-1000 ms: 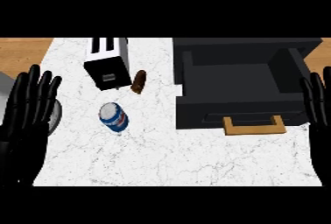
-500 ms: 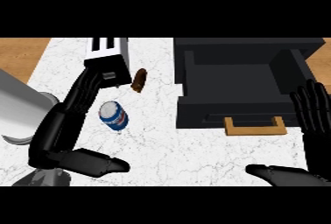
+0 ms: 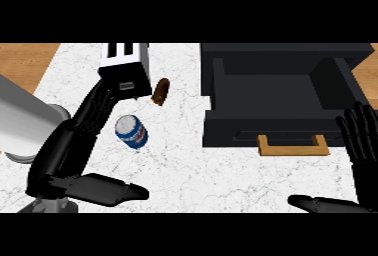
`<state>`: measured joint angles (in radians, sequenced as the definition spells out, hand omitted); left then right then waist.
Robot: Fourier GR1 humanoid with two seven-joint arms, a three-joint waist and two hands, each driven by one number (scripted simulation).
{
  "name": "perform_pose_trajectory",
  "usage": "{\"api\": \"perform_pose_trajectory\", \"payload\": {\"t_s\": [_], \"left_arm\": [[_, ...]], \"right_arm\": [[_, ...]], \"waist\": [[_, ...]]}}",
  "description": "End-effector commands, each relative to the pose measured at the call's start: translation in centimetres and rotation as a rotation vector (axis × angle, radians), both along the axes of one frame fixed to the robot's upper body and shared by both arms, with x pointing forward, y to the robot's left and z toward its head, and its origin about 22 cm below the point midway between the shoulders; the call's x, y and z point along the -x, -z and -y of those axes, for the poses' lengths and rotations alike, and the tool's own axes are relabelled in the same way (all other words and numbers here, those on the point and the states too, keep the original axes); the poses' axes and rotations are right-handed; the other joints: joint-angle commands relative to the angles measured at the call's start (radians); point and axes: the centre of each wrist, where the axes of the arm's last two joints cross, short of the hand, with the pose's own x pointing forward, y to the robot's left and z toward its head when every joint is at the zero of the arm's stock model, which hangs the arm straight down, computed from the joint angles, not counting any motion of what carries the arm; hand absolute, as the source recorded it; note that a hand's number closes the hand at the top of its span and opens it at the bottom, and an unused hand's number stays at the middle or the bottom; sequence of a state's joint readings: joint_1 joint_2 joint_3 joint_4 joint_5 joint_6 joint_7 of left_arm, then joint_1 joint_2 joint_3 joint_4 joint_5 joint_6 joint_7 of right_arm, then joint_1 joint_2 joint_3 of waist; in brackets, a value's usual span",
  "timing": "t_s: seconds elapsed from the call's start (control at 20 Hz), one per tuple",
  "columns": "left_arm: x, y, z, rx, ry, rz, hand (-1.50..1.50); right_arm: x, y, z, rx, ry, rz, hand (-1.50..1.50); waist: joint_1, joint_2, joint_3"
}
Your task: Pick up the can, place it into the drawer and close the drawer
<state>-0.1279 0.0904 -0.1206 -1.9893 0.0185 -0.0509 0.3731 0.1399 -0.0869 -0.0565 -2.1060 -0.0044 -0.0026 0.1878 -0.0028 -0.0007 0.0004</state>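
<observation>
From my seat, the can [image 3: 131, 131] stands upright on the counter [image 3: 214, 182], left of centre. It sits between the left hand [image 3: 63, 150] and the front of the drawer [image 3: 273, 95], closer to the hand. Its wrap is blue with a white and red patch; there is lettering of some kind, but I cannot read it. The counter is white marble with thin grey veins, and warm wood [image 3: 26, 62] shows past its far corners.

The can's long axis runs straight up from the counter. The pale lid end points up and the other end rests on the counter.

My left hand lies just beside the can without touching it. Its fingers are straight and reach toward the toaster, and the thumb is splayed out low. The right hand [image 3: 362, 150] shows at the right edge with fingers up and spread, holding nothing.

The dark drawer stands pulled open, its wooden handle [image 3: 292, 146] toward me. A small brown object [image 3: 160, 92] lies between the toaster and the drawer.
</observation>
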Motion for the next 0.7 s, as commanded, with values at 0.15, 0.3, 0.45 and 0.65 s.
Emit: {"api": "perform_pose_trajectory", "payload": {"t_s": [0.15,0.3,0.45,0.65], "left_arm": [[-1.6,-0.5,-1.8,0.03,-0.059,-0.046,-1.5],[-0.6,0.9,0.1,0.018,-0.07,-0.055,-1.5],[-3.5,2.7,-2.0,0.011,-0.072,-0.076,-1.5],[-3.9,2.6,-2.0,0.018,-0.069,-0.057,-1.5]], "right_arm": [[1.9,1.0,0.3,0.009,-0.003,0.01,-1.5],[2.4,2.6,3.8,0.001,0.004,0.003,-1.5],[1.0,2.1,2.9,0.008,0.004,-0.004,-1.5],[2.8,2.1,0.5,0.032,-0.004,-0.001,-1.5]], "waist": [[-0.001,0.0,0.0],[-0.002,0.0,0.0],[-0.002,0.001,0.0],[-0.002,0.0,-0.001]]}}
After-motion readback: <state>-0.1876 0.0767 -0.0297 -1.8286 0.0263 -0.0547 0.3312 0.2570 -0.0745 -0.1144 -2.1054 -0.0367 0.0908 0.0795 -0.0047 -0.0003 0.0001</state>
